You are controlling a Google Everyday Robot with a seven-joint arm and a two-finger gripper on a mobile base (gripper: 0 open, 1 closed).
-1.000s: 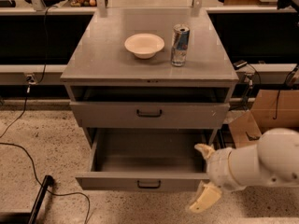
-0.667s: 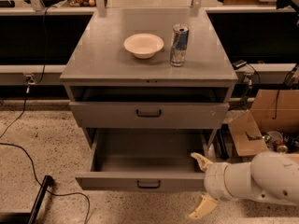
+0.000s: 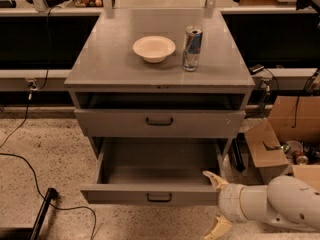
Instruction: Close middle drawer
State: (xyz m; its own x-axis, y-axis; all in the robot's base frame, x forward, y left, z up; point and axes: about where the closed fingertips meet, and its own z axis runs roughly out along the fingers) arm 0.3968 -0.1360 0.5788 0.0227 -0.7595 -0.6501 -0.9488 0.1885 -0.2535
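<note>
The middle drawer [image 3: 125, 194] of the grey cabinet [image 3: 100, 64] stands pulled far out, empty inside, with a small dark pull handle [image 3: 159, 197] at the centre of its flat front. My gripper [image 3: 216, 203] is at the lower right, by the right end of the drawer front. It is open. One pale finger [image 3: 212, 177] lies over the drawer's front right corner and the other finger [image 3: 218, 228] points down below the front. The top drawer [image 3: 200, 123] is out a little.
A cream bowl [image 3: 154, 48] and a drink can [image 3: 192, 48] stand on the cabinet top. An open cardboard box [image 3: 272, 144] with cans sits on the floor at the right. Cables [image 3: 30, 159] and a black bar [image 3: 44, 211] lie on the floor at the left.
My arm has moved down, keeping the gripper by the drawer's front right corner. The drawer has not visibly moved.
</note>
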